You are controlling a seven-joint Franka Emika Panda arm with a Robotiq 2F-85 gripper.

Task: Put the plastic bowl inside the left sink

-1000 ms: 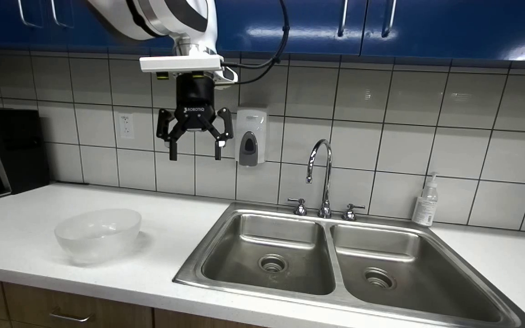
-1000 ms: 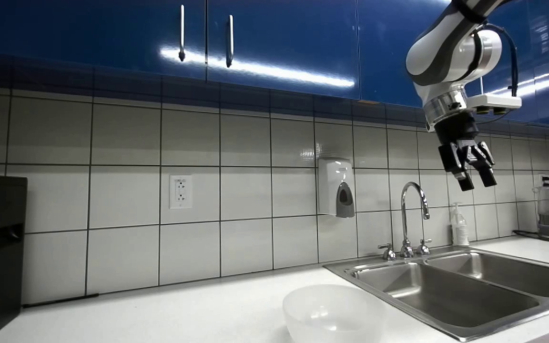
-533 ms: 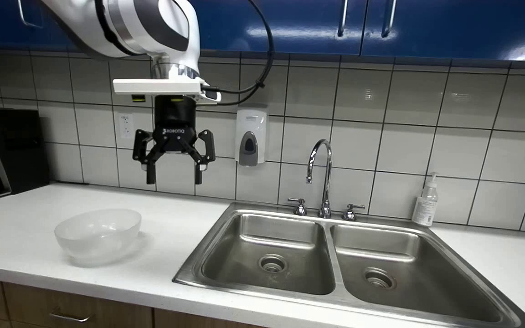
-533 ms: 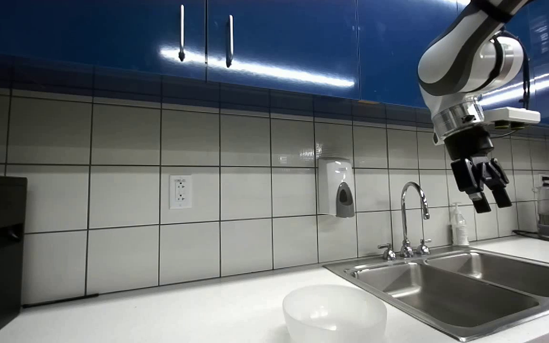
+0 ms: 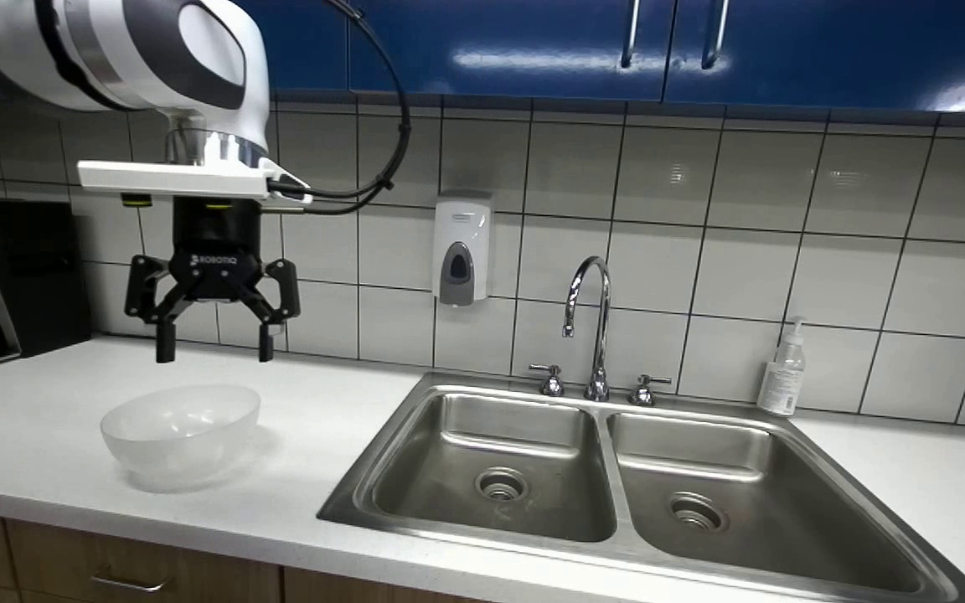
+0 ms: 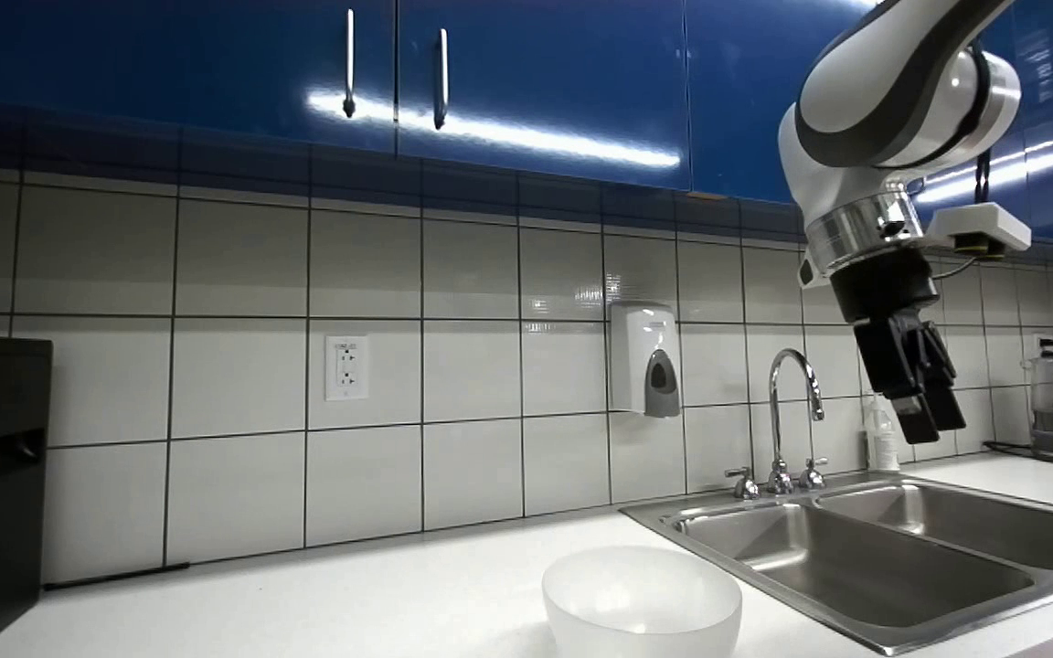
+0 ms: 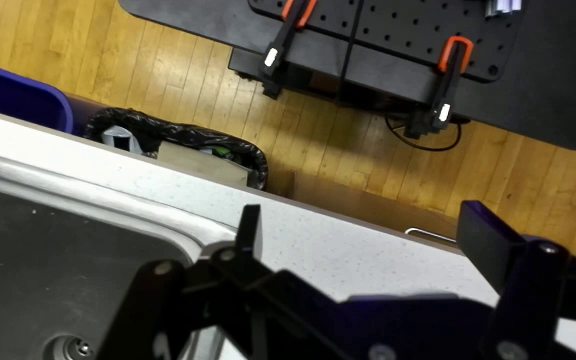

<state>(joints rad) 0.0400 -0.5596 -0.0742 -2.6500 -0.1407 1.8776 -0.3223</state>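
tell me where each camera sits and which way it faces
An exterior view sits raised, facing tiled wall and double sink; arm and open pincer show.
An exterior view sits low near the bowl, angled along the wall; arm, pincer show.
Wrist view: on the wrist, looking down past both fingers at counter, floor.
Both exterior views share bowl, double sink, arm.

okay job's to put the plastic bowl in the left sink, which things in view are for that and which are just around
For the job: plastic bowl; left sink; end effector.
Just around: coffee maker; wall soap dispenser; pump bottle; gooseneck faucet; trash bin.
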